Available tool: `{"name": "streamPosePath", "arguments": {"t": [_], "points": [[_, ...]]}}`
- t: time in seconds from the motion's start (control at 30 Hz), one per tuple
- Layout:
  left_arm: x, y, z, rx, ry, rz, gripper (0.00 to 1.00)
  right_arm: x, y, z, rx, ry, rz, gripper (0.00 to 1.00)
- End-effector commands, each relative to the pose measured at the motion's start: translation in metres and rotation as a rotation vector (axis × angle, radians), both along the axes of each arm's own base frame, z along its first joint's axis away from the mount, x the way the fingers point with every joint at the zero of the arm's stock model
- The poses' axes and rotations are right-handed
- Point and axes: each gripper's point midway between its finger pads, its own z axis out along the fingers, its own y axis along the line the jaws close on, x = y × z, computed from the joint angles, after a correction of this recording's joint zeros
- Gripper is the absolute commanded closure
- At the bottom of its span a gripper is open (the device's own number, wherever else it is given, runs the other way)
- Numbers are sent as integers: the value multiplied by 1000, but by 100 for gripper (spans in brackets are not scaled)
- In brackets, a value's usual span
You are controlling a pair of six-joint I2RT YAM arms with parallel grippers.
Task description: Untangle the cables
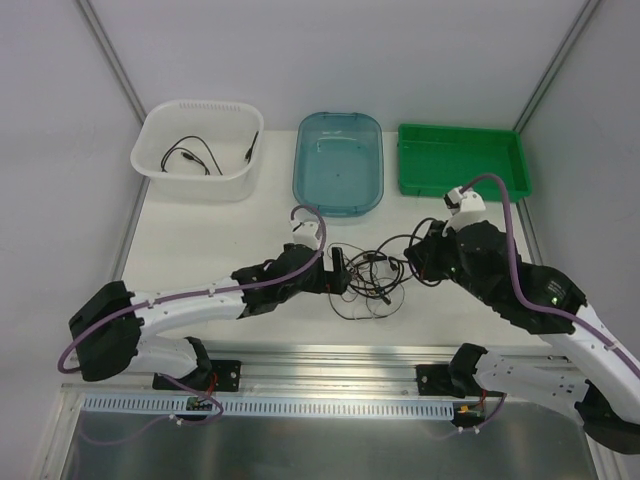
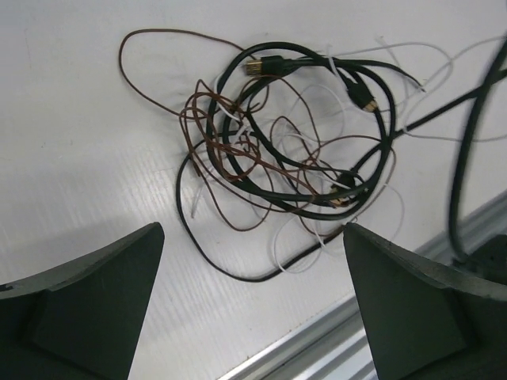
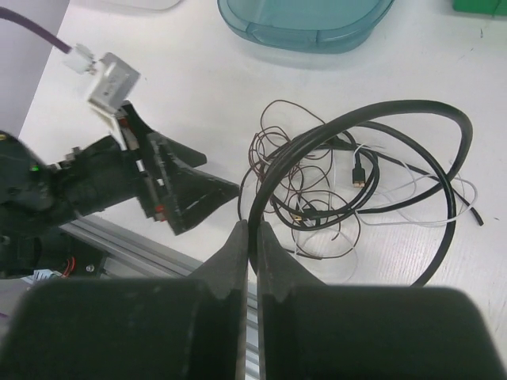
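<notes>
The cables (image 1: 375, 282) lie in one tangle on the white table between my two grippers: black wires with small gold plugs, thin white wires and very thin brown loops (image 2: 238, 142). My left gripper (image 2: 253, 297) is open and empty, just left of the tangle, its fingers (image 2: 95, 305) wide apart. It also shows in the top view (image 1: 340, 270). My right gripper (image 3: 253, 229) is shut on a thick black cable (image 3: 396, 104), which arches up out of the tangle (image 3: 317, 190). In the top view the right gripper (image 1: 415, 262) sits at the tangle's right side.
A white basket (image 1: 165, 120) at the back left holds a black cable (image 1: 190, 157). A blue bin (image 1: 340, 125) and a green tray (image 1: 460, 135) stand behind the tangle. The table's metal front rail (image 2: 333, 332) runs close by the tangle.
</notes>
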Motion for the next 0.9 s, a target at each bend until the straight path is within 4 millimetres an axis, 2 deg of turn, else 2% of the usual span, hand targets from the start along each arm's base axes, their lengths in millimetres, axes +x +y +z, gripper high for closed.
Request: {"name": "streamPosePath", "arguments": {"t": [0.0, 0.03, 0.07, 0.1, 0.13, 0.17, 0.2, 0.23, 0.27, 0.3, 0.33, 0.4, 0.5, 0.63, 0.73, 0.77, 0.87], "points": [[24, -19, 13, -42, -31, 86, 3, 5, -6, 20, 49, -53, -44, 99], [29, -20, 9, -23, -28, 107, 3, 4, -5, 19, 52, -48, -39, 99], [33, -24, -3, 12, -11, 117, 3, 4, -5, 18, 52, -46, -37, 99], [39, -33, 5, 6, -17, 119, 3, 3, -4, 16, 53, -41, -34, 99], [40, -35, -1, 36, -4, 116, 3, 2, -4, 16, 58, -37, -32, 99], [46, -46, -6, 60, 7, 112, 2, 2, -3, 14, 62, -31, -31, 99], [47, -48, -13, 86, 21, 113, 3, 1, -2, 13, 64, -27, -27, 99], [47, -48, -33, 148, 55, 110, 2, 1, -1, 13, 71, -26, -22, 99], [50, -53, -34, 155, 65, 112, 2, 0, -1, 13, 73, -24, -20, 99], [49, -53, -41, 181, 82, 116, 3, 0, 0, 13, 75, -25, -19, 99], [46, -49, -60, 236, 115, 115, 3, 0, 0, 12, 71, -22, -17, 99], [45, -49, -73, 259, 146, 126, 4, -1, -2, 14, 75, -26, -18, 99], [39, -38, -105, 345, 195, 135, 7, -2, -4, 18, 79, -36, -15, 99], [35, -25, -126, 429, 226, 149, 12, -3, -8, 23, 82, -51, -18, 99], [33, -13, -133, 493, 229, 160, 26, -4, -12, 25, 78, -59, -27, 99], [33, -7, -134, 514, 225, 169, 39, -4, -14, 27, 79, -65, -30, 99], [36, 19, -128, 586, 201, 221, 62, -3, -25, 29, 57, -85, -59, 99]]}}
